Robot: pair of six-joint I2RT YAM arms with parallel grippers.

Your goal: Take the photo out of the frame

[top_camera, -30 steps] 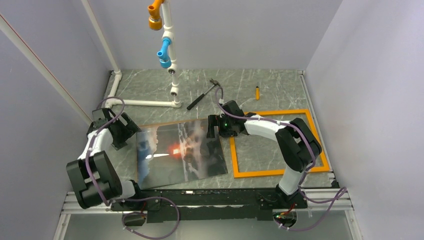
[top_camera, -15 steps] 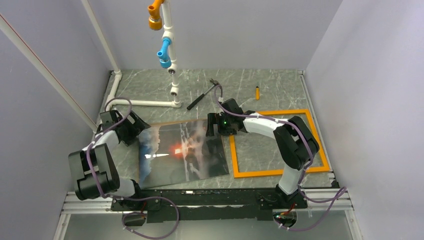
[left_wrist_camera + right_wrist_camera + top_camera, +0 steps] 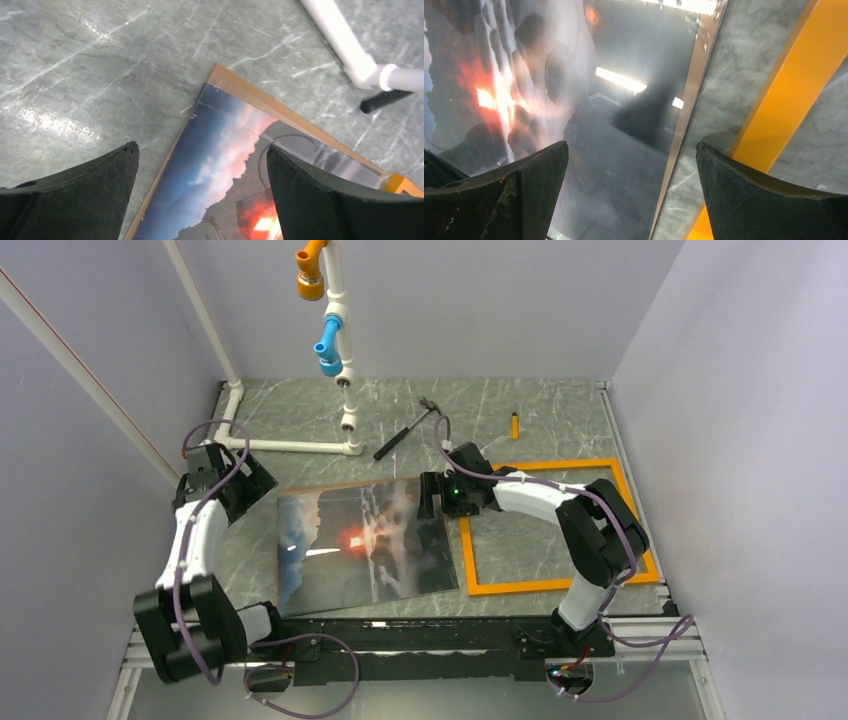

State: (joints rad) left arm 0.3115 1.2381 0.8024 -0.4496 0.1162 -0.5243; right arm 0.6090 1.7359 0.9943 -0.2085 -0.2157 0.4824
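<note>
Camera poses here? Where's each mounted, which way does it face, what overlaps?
Top external: high behind the bases, facing down at the table; both arms, left gripper and right gripper show.
Left wrist: on left arm, facing down at the photo, its far-left corner, and a pipe; its open fingers show.
Right wrist: on right arm, facing down at the photo's right edge and the frame; its open fingers show.
Shared: all three see the photo.

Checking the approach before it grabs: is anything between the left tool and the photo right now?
Nothing visible. The left tool hangs open over the photo's far left corner, with only bare table beside that corner. The white pipe lies farther back, clear of the gap.
</note>
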